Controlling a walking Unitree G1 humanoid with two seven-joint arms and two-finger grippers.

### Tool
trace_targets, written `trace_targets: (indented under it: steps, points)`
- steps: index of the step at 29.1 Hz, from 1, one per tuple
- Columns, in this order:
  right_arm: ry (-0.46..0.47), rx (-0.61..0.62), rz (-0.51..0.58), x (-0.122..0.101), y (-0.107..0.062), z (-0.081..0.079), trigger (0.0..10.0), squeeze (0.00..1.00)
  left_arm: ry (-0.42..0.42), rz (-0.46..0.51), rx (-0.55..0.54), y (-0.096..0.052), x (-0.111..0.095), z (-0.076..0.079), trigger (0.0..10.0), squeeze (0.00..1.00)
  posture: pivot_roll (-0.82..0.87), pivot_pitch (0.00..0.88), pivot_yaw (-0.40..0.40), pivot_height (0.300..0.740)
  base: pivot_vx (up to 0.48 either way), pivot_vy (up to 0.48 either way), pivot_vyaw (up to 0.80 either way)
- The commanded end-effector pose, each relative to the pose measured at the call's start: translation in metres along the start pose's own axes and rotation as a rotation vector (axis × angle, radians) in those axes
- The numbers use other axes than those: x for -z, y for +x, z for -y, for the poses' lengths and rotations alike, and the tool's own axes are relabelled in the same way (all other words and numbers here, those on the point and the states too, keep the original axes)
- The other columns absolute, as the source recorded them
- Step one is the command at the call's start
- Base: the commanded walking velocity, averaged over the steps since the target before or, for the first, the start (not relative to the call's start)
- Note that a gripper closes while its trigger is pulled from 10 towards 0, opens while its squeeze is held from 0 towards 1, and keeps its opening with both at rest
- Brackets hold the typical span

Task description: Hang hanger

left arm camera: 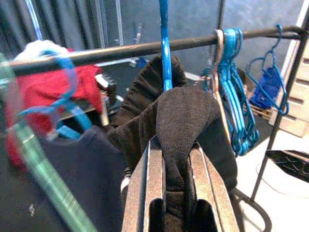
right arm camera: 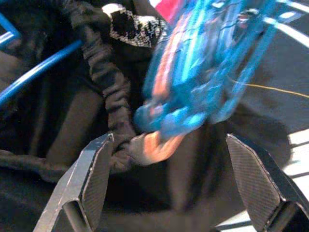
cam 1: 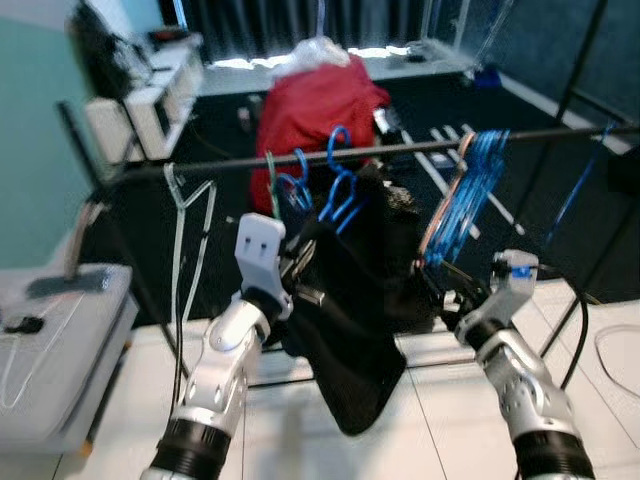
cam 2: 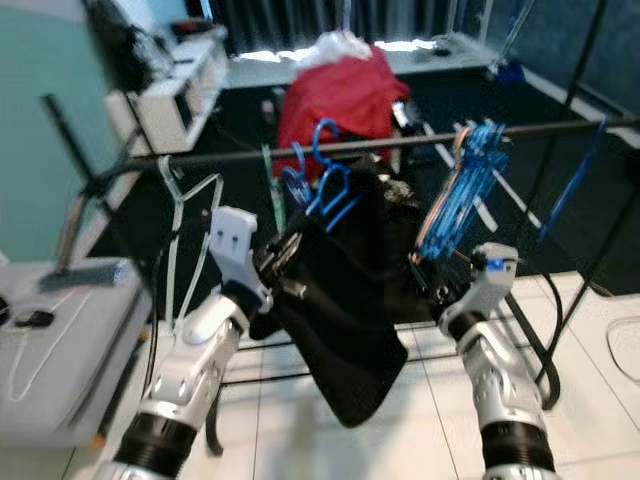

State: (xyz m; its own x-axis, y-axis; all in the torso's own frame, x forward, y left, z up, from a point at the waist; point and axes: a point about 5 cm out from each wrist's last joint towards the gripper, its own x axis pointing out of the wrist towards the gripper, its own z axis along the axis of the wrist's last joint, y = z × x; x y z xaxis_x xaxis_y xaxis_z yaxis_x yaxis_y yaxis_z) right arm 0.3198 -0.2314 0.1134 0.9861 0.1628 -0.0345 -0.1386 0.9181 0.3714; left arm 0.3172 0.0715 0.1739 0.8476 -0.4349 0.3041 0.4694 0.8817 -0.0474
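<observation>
One blue hanger (left arm camera: 164, 46) carrying a black garment (cam 1: 355, 300) hangs with its hook at the black rail (cam 1: 400, 150) — between another blue hanger and a bunch of blue hangers (cam 1: 470, 190). The left tool (left arm camera: 175, 181) is clenched on the garment's fabric; the right tool (right arm camera: 171, 181) is spread wide beside the bunch — a red cloth lies behind

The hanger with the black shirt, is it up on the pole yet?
Nearly. The black garment is already on a blue hanger, whose hook reaches up to the rail; I cannot tell whether it has caught. The left hand is pinching the cloth. The right hand is open beside the bunch of blue hangers. Left: confirm the hook, then let go.
</observation>
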Motion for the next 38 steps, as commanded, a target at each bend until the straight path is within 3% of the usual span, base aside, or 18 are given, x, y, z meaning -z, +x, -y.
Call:
trace_targets:
  steps: [1,8,12,15,19,25,38]
  points:
    - [0.003,0.004,0.01,-0.002,0.001,0.0,10.0,0.0,0.012,0.002,-0.004,0.002,-0.003,0.002,10.0,0.0,-0.15,0.0,0.071,0.74,0.48,0.0,0.0]
    - [0.007,0.008,0.017,-0.003,0.001,0.001,10.0,0.0,0.03,-0.146,-0.024,0.0,0.012,0.017,10.0,0.0,-0.15,0.0,0.073,0.74,0.117,0.0,0.0]
    - [0.007,0.008,0.017,-0.003,0.001,0.001,10.0,0.0,0.025,-0.159,-0.028,0.0,0.013,0.02,10.0,0.0,-0.14,0.0,0.073,0.74,0.0,0.0,0.0]
    - [0.008,0.008,0.016,-0.003,0.001,0.001,10.0,0.0,-0.043,-0.264,-0.111,-0.005,0.022,0.028,10.0,0.0,-0.14,0.0,0.072,0.74,0.0,0.0,0.0]
    - [0.008,0.007,0.016,-0.003,0.002,0.001,10.0,0.0,-0.117,-0.318,-0.162,-0.007,0.027,0.033,10.0,0.0,-0.14,0.0,0.072,0.74,0.0,0.0,0.0]
    - [0.008,0.007,0.015,-0.003,0.002,0.0,10.0,0.0,-0.217,-0.362,-0.221,-0.006,0.029,0.039,10.0,0.0,-0.14,0.0,0.076,0.74,0.0,0.0,0.0]
    - [0.009,0.004,0.012,-0.003,0.004,-0.001,10.0,0.0,-0.273,-0.393,-0.217,-0.006,0.021,0.05,10.0,0.0,-0.14,0.0,0.072,0.74,0.0,0.0,0.0]
